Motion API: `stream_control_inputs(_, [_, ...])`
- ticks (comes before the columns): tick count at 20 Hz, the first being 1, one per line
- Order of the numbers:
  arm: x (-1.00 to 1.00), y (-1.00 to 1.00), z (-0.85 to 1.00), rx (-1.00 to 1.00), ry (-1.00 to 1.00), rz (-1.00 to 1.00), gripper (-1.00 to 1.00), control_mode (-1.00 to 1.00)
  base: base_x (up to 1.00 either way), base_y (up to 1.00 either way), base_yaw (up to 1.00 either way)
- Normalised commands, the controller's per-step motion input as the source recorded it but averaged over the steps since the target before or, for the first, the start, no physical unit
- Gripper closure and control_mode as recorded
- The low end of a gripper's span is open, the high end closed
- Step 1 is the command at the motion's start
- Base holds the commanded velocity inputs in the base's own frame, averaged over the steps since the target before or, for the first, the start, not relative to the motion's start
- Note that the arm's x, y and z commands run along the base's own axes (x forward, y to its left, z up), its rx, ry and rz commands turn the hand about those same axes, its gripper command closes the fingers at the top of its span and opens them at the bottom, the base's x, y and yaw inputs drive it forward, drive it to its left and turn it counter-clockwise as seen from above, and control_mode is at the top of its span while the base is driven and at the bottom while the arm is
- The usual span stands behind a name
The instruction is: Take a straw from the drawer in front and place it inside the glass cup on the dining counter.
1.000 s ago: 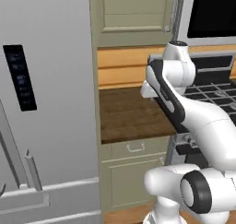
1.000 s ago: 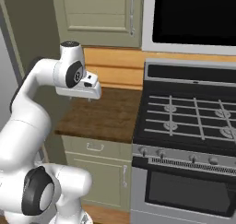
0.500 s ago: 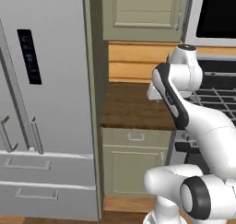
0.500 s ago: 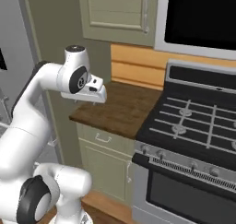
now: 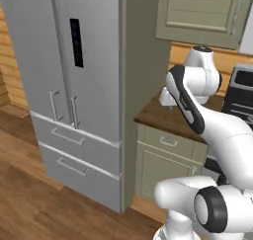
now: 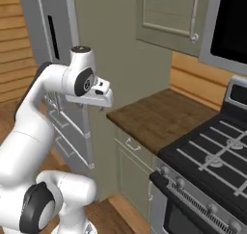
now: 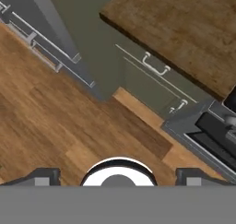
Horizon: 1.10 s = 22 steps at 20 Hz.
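the tall grey double-door fridge (image 5: 74, 86) with its long silver handles and two bottom drawers stands at the left of the left base view, on a brown wood plank floor (image 5: 29, 204). beside the fridge runs a tall sage-green side panel (image 6: 116, 50), and next to that a short dark brown wood-grain counter (image 6: 164, 117) on a sage-green base cabinet. the black stove (image 6: 212, 156) with its grey burner grates touches the counter's far side in the right base view, and a sage-green upper cabinet (image 6: 169, 11) with a silver handle hangs above the counter.

my white arm rises in front of all this, and my hand hangs out past the counter's front edge, above the floor, looking straight down. in the hand view the counter's corner lies at the top right and the fridge drawers at the top left.

under the counter top sits the shallow sage-green drawer (image 7: 152, 71) with a flat front and a small silver bar handle; it is shut, flush with the cabinet face. i see it also in the left base view (image 5: 170, 142).

my gripper (image 7: 118, 174) has its two dark fingertips (image 7: 44, 176) spread wide apart, with nothing between them.
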Motion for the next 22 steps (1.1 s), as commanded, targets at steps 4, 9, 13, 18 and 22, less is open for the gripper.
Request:
stream_control_inputs(4, [0.0,0.0,0.0,0.0,0.0,0.0,-1.0,1.0,-0.2,-0.82,0.63])
stream_control_inputs(9, [0.0,0.0,0.0,0.0,0.0,0.0,-1.0,1.0,-0.34,-0.85,0.47])
stream_control_inputs(13, [0.0,0.0,0.0,0.0,0.0,0.0,-1.0,1.0,-0.22,-0.84,0.38])
stream_control_inputs(18, [0.0,0.0,0.0,0.0,0.0,0.0,-1.0,1.0,0.0,-0.9,0.34])
stream_control_inputs(22, [0.14,-0.46,-0.08,0.0,0.0,0.22,-1.0,-1.0,0.02,-0.21,0.08])
